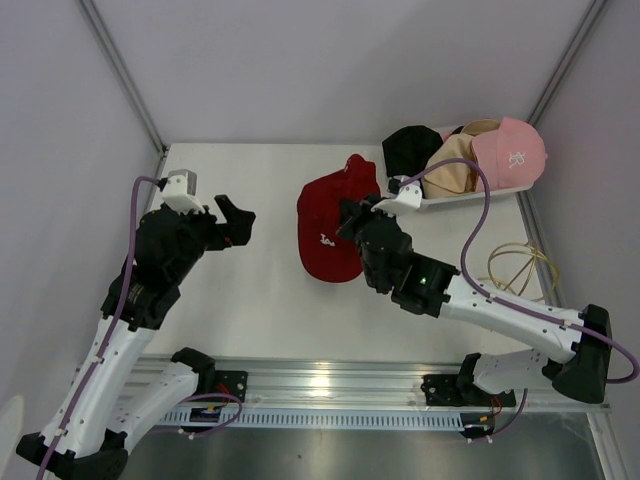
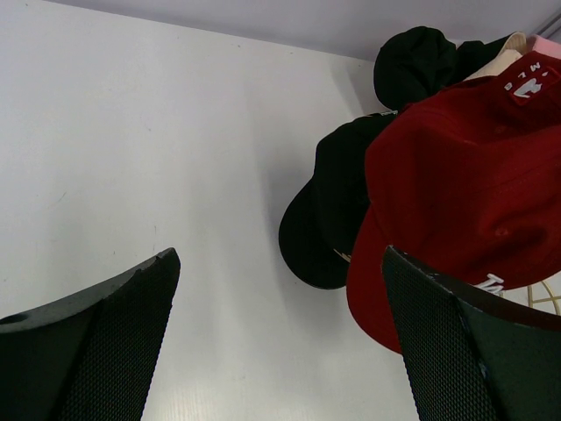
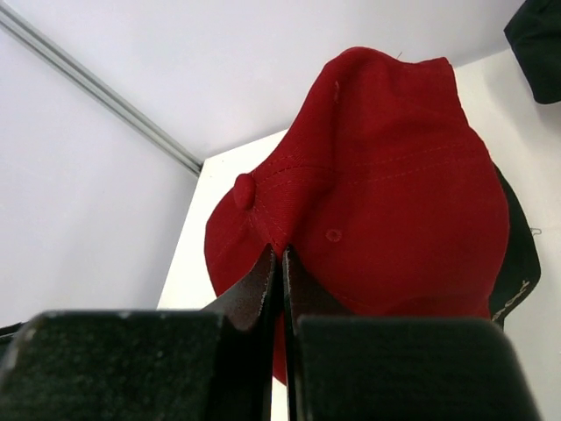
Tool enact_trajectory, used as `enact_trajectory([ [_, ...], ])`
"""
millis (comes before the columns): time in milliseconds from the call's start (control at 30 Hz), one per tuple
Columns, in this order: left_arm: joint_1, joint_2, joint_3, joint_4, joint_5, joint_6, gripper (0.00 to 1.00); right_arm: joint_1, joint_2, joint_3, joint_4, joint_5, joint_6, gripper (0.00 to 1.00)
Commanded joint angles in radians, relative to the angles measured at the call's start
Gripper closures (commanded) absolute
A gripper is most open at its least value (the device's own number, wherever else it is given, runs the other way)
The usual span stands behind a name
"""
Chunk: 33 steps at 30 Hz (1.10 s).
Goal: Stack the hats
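A red baseball cap (image 1: 325, 225) is held up over the table's middle. My right gripper (image 1: 352, 215) is shut on it, and the right wrist view shows the jaws (image 3: 282, 250) pinching a fold of the crown (image 3: 386, 193). A black hat (image 2: 329, 210) shows beneath the cap, and its edge is also in the right wrist view (image 3: 519, 254). Another black hat (image 1: 410, 150), a tan hat (image 1: 455, 165) and a pink cap (image 1: 515, 150) sit in the white basket (image 1: 455, 200). My left gripper (image 1: 232, 222) is open and empty left of the red cap (image 2: 465, 175), its fingers wide apart (image 2: 276, 254).
The white basket stands at the back right by the wall. A yellow wire object (image 1: 515, 265) lies at the right, near the right arm's purple cable. Grey walls and metal frame posts close in the table on three sides.
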Motion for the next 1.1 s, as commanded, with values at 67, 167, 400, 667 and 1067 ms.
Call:
enact_trajectory([
  [67,0.007,-0.004,-0.005,0.030,-0.003,-0.015,0.01,0.007,0.007,-0.058,0.049,0.111,0.101,1.00],
  [167,0.007,-0.001,-0.008,0.033,0.001,-0.015,0.01,0.008,0.038,-0.082,0.015,0.129,0.196,1.00],
  [400,0.007,0.002,-0.007,0.031,0.001,-0.012,0.01,0.008,0.088,-0.046,-0.031,0.166,0.225,1.00],
  [667,0.007,0.014,-0.013,0.040,0.029,-0.012,0.00,-0.042,0.108,0.083,-0.178,-0.036,0.109,0.05],
  [1067,0.007,0.068,-0.016,0.068,0.182,-0.027,0.01,-0.246,-0.005,0.268,-0.246,-0.410,-0.304,0.01],
])
